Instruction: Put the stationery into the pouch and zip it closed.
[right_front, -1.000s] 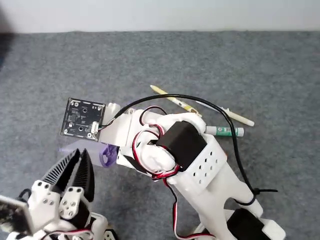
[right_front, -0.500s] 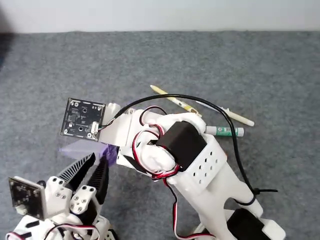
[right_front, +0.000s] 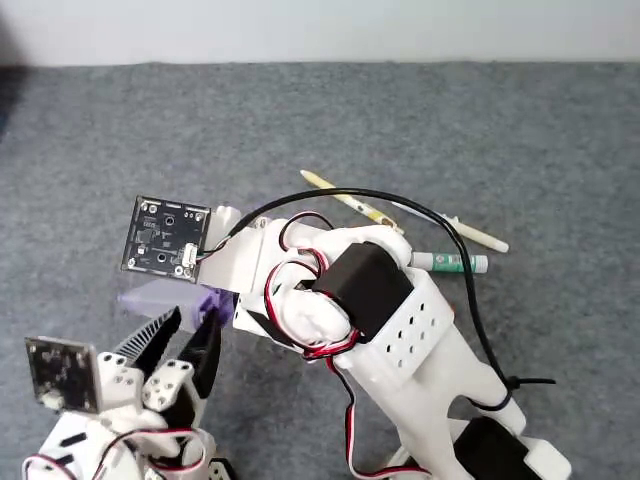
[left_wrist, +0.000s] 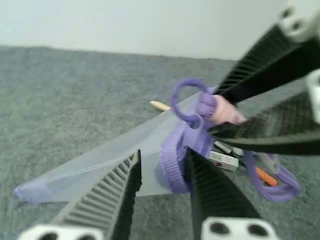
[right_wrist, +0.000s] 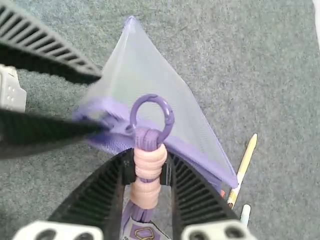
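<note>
The grey desk (right_front: 520, 130) carries everything but the pouch, and most of my overhead view is taken up by the right arm (right_front: 380, 300), which leans across the middle of the desk toward its left side. The pouch (right_wrist: 145, 75), clear with purple trim, is there under that arm's wrist, toward the near left of the desk, with its whole length lifted off the surface, the far corner too. The right gripper (right_wrist: 148, 156) has its jaws clenched on the pink zipper pull (left_wrist: 220, 109), just below the purple ring (right_wrist: 150, 115). My left gripper (left_wrist: 162, 160) comes in from the near left corner with its jaws released, one on each side of the pouch's purple strap (left_wrist: 172, 172) and not pinching it. Right of centre on the desk, well apart from the pouch, lie a yellow pencil (right_front: 345, 200), a white pen (right_front: 470, 232) and a green-labelled marker (right_front: 450, 262). An orange pen (left_wrist: 262, 176) shows past the strap; I cannot tell whether it is inside. I judge the task is early: three pieces are outside, so loading and the zipping are both left.
</note>
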